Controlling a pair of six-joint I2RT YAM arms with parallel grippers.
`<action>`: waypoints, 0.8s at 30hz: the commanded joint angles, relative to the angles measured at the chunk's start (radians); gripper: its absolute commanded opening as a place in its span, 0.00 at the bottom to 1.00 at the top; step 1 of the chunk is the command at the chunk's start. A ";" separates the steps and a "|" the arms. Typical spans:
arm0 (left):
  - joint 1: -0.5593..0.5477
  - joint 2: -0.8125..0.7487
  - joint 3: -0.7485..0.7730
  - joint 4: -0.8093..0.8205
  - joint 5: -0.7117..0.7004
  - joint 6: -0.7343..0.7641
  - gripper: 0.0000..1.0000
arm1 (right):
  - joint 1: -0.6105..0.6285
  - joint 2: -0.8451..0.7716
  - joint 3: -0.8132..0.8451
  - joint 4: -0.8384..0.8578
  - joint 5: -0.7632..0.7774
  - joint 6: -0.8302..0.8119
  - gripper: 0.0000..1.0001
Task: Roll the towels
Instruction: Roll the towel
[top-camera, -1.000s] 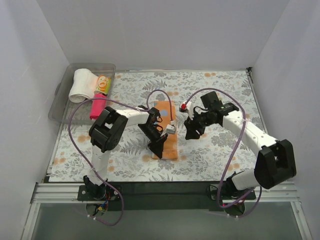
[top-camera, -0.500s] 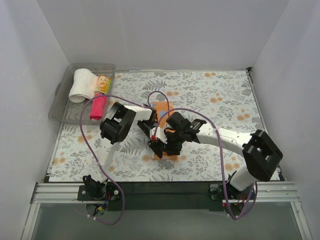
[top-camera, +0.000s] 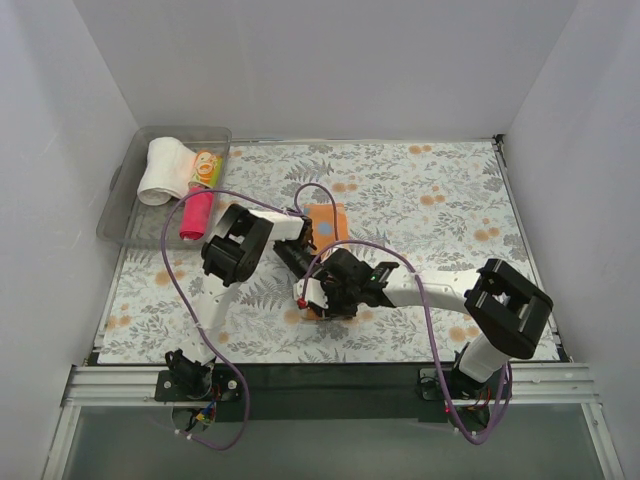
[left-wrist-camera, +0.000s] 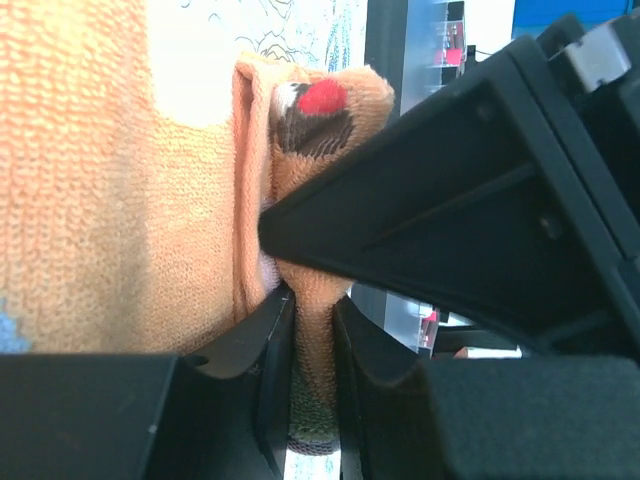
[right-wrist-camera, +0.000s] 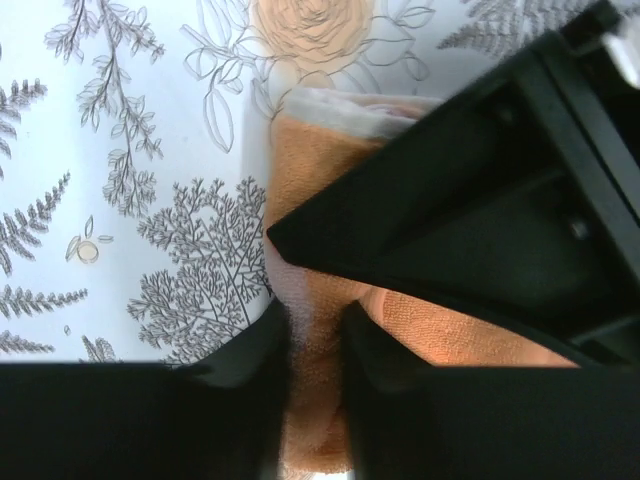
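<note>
An orange towel with pale spots (top-camera: 327, 222) lies as a strip in the middle of the floral covering, its near end folded up. My left gripper (top-camera: 312, 283) is shut on that folded end (left-wrist-camera: 312, 330). My right gripper (top-camera: 322, 297) reaches in from the right and is shut on the same near end (right-wrist-camera: 316, 350). The two grippers are close together and cross in both wrist views. A white towel (top-camera: 163, 170), a yellow patterned towel (top-camera: 206, 165) and a magenta-red towel (top-camera: 195, 213) lie in the clear bin (top-camera: 128, 175).
The grey-and-orange floral covering (top-camera: 440, 190) spreads over the table. The clear bin sits at the far left corner. White walls close in the left, back and right sides. Purple cables loop over both arms.
My right arm swung left from the table's middle right to the towel's near end and closed on it beside the left gripper. The left gripper stayed at the towel's near end.
</note>
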 joint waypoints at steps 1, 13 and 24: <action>0.020 0.023 -0.017 0.178 -0.233 0.066 0.19 | -0.002 0.019 -0.038 0.031 0.030 0.018 0.18; 0.187 -0.334 -0.115 0.384 -0.187 -0.088 0.77 | -0.091 0.029 0.000 -0.184 -0.281 0.042 0.01; 0.428 -0.659 -0.084 0.488 -0.336 -0.154 0.84 | -0.225 0.209 0.180 -0.415 -0.586 0.035 0.01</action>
